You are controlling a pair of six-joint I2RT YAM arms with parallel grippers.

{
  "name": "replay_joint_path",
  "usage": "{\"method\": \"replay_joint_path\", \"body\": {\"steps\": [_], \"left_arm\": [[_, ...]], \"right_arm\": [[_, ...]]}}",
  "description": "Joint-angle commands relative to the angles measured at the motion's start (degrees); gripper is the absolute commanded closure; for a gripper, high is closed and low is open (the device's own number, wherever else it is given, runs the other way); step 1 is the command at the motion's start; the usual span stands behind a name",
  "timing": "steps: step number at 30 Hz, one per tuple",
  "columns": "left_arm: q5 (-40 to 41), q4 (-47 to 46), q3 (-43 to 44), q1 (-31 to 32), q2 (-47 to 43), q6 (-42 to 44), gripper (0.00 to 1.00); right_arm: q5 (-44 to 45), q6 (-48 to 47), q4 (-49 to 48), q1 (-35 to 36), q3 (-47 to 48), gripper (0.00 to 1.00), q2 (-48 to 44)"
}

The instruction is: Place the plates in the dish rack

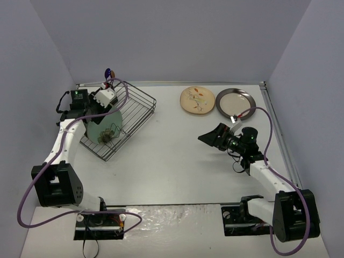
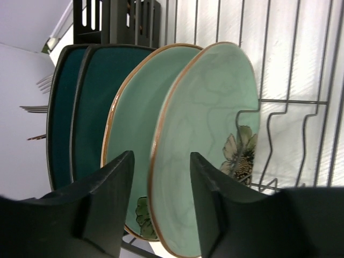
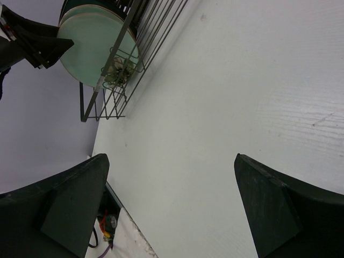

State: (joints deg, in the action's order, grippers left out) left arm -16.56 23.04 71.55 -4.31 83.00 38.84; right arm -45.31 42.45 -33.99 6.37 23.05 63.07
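Observation:
The black wire dish rack (image 1: pixel 141 105) stands at the back left. In the left wrist view two dark teal square plates (image 2: pixel 80 107) and two mint-green round plates stand upright in the dish rack (image 2: pixel 301 102). One flowered mint-green round plate (image 2: pixel 131 118) is behind the other. My left gripper (image 2: pixel 161 183) is open, its fingers (image 2: pixel 110 199) straddling the front plate's rim with a gap on the left side. The cream floral plate (image 1: pixel 196 100) and the beige dark-rimmed plate (image 1: pixel 235 102) lie flat at the back right. My right gripper (image 1: pixel 210 137) is open and empty above the table.
The dark slotted cutlery holder (image 2: pixel 115 21) sits at the rack's far corner, with fork tines (image 2: pixel 40 86) beside it. The right wrist view shows the rack (image 3: pixel 115 80), the front mint plate (image 3: pixel 91 43) and bare table (image 3: pixel 226 107). Grey walls enclose the table.

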Motion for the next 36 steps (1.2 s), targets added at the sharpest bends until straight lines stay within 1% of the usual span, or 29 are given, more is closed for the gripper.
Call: {"method": "replay_joint_path", "body": {"steps": [1,4,7,8,9,10,11,13,15,17,18,20,22,25,29,32,33,36], "left_arm": [[0.33,-6.11,0.66,-0.53,-2.93,-0.49,0.5],[0.74,-7.85,0.61,-0.51,-4.79,-2.49,0.3],[2.6,-9.87,0.69,-0.44,-7.73,-6.68,0.21],[2.67,-10.48,0.77,-0.44,-8.61,-6.85,0.17],[3.98,-11.0,0.97,-0.32,-10.1,-10.22,0.1],[4.64,-11.13,1.18,-0.27,-11.59,-12.24,0.05],[5.17,-11.09,1.31,-0.22,-13.1,-13.85,0.03],[7.27,-11.26,1.14,-0.09,-16.04,-18.84,0.03],[9.68,-11.84,-0.35,0.0,-19.54,-27.1,0.03],[10.83,-11.46,-1.82,0.0,-23.4,-30.64,0.03],[11.26,-10.73,-3.27,0.0,-26.22,-34.69,0.03],[11.17,-9.33,-5.95,0.0,-30.64,-41.04,0.03],[10.71,-7.64,-8.72,0.0,-34.64,-43.69,0.03],[8.05,-6.01,-13.5,0.98,-39.86,-50.13,0.03],[6.45,-4.57,-19.39,3.13,-43.93,-53.15,0.03],[6.29,-6.26,-25.11,4.19,-46.88,-52.34,0.03],[6.91,-6.6,-27.12,5.78,-47.54,-52.2,0.03],[7.3,-6.38,-28.61,6.32,-49.02,-51.9,0.03]], "right_arm": [[1.47,-2.13,-0.82,-0.22,2.69,0.0,-0.71],[4.46,-2.56,1.32,-0.22,3.37,0.0,-1.58],[10.25,-2.55,3.31,-0.14,4.42,0.0,-1.72],[11.94,-2.55,3.4,-0.13,4.46,0.0,-1.72],[14.79,-2.05,3.84,-0.13,5.09,0.0,-1.41],[16.79,-1.58,4.02,-0.13,5.56,0.0,-0.84],[18.55,-1.02,4.0,-0.13,5.98,0.0,-0.06],[22.46,0.24,3.85,-0.13,7.15,0.0,1.75],[27.48,1.08,3.63,-0.13,8.85,0.0,4.79],[29.22,1.68,3.17,-0.09,10.08,0.0,7.1],[30.93,2.09,2.12,-0.04,11.12,0.0,9.17],[32.83,2.86,-0.24,-0.04,12.83,0.01,12.75],[33.15,3.78,-1.41,-0.04,14.82,0.02,17.2],[33.73,5.03,-3.66,0.16,18.15,0.05,24.17],[35.1,6.47,-5.03,0.54,22.73,0.08,31.82],[36.59,6.22,-3.84,0.94,27.31,0.09,36.11],[37.14,6.15,-3.35,1.01,29.14,0.1,37.83],[36.75,6.51,-2.74,1.03,32.93,0.11,42.33]]}}
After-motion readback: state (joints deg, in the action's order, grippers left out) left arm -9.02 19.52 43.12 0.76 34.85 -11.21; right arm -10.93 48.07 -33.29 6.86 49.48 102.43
